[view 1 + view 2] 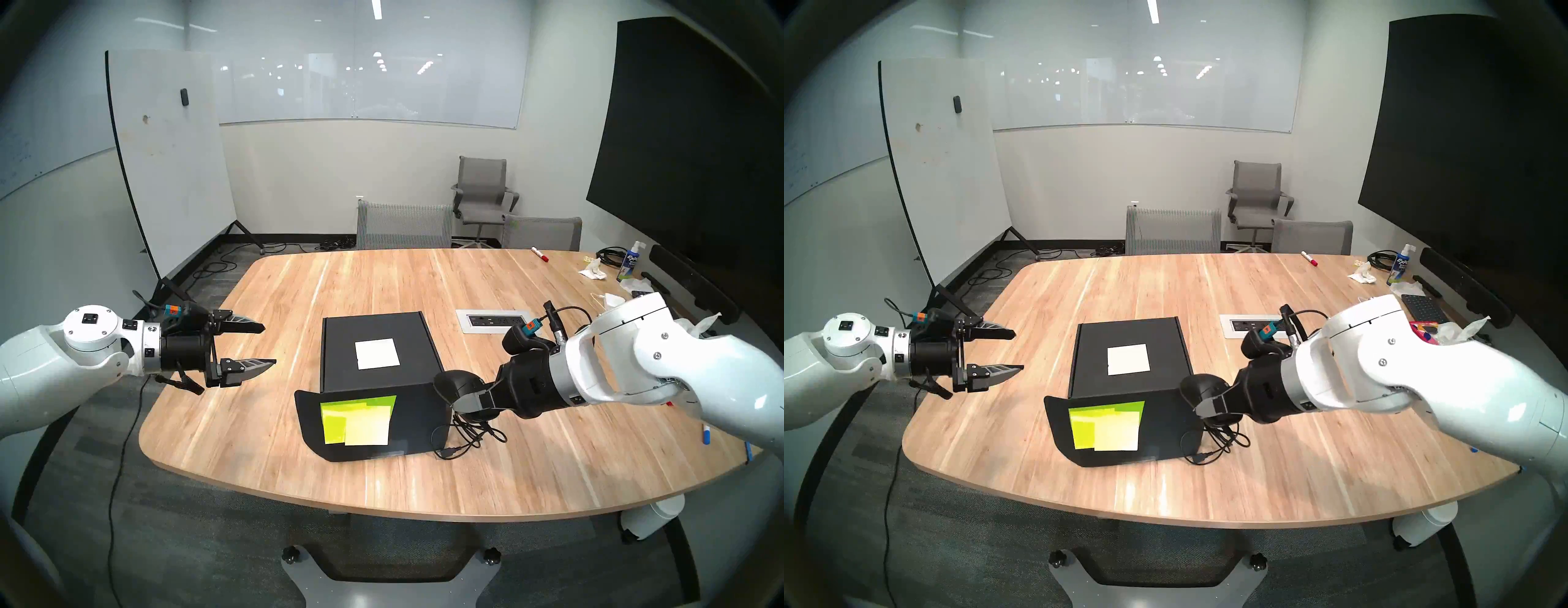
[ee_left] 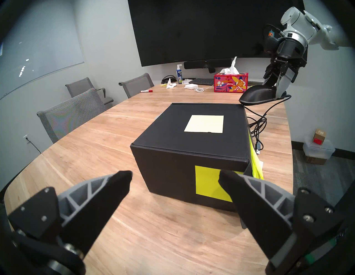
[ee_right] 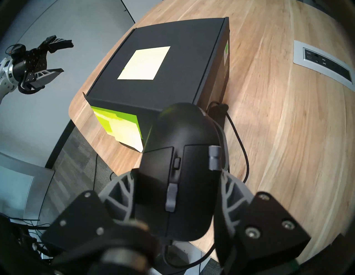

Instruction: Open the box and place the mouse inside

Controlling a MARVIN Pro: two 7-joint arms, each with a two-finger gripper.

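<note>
The black box (image 1: 339,339) (image 1: 1098,348) (image 2: 163,165) (image 3: 192,67) stands mid-table, its top shut under a white note. Its front flap (image 1: 309,420) juts out toward me and carries yellow-green sticky notes (image 1: 360,420). My right gripper (image 1: 460,399) (image 1: 1208,407) (image 3: 177,172) is shut on the black mouse (image 1: 456,384) (image 1: 1202,388) (image 2: 255,96) (image 3: 184,138), held in the air by the box's right front corner. The mouse's cable (image 1: 471,433) (image 2: 257,124) hangs down to a coil on the table. My left gripper (image 1: 269,344) (image 1: 1019,351) (image 2: 175,174) is open and empty, left of the box.
A power outlet panel (image 1: 494,320) is set into the table right of the box. At the far right lie a red marker (image 1: 539,254), a spray bottle (image 1: 630,261), a keyboard (image 1: 1424,308) and a red floral tissue box (image 2: 230,82). Grey chairs (image 1: 403,225) line the far edge.
</note>
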